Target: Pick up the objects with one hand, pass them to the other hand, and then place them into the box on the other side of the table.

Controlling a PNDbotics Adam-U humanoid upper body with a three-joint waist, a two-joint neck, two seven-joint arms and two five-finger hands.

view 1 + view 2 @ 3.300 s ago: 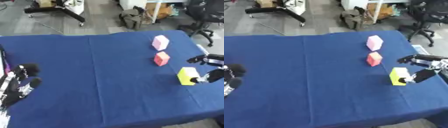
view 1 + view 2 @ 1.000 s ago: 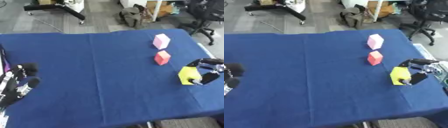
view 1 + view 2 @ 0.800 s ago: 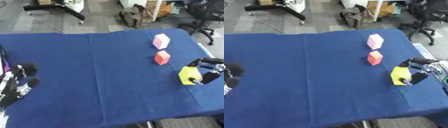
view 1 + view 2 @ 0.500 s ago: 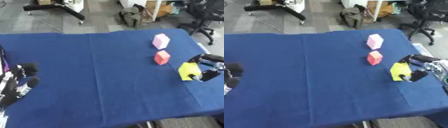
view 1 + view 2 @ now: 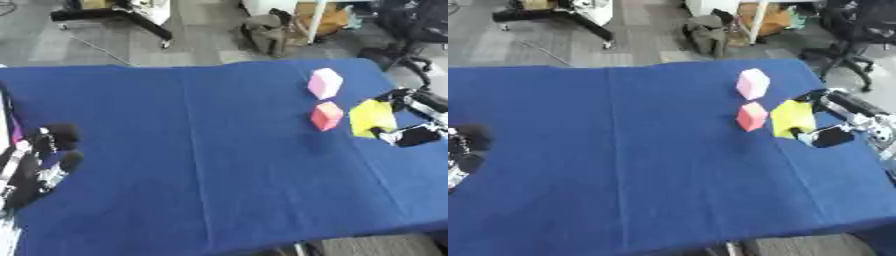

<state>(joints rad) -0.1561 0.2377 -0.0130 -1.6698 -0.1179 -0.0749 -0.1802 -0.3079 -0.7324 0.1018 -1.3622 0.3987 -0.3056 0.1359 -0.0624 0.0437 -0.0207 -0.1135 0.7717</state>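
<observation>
My right hand (image 5: 409, 131) comes in from the right edge with its fingers and thumb curled round a yellow block (image 5: 371, 118), which it holds tilted just above the blue table (image 5: 192, 150). Close to the block's left stands a red block (image 5: 326, 115). Behind that, a pink block (image 5: 325, 83) stands upright. My left hand (image 5: 44, 159) hangs above the cloth at the lower left edge with its fingers open and pointing right, holding nothing. No box shows on the table in either view.
The blue cloth covers the whole table; its front edge (image 5: 262, 245) runs along the bottom. Beyond the far edge are a grey floor, a black office chair (image 5: 420, 25) at the upper right and a bag (image 5: 267, 31).
My right hand has closed on the yellow block, lifted it off the cloth and carried it up and left toward the red block. The left hand has stayed put.
</observation>
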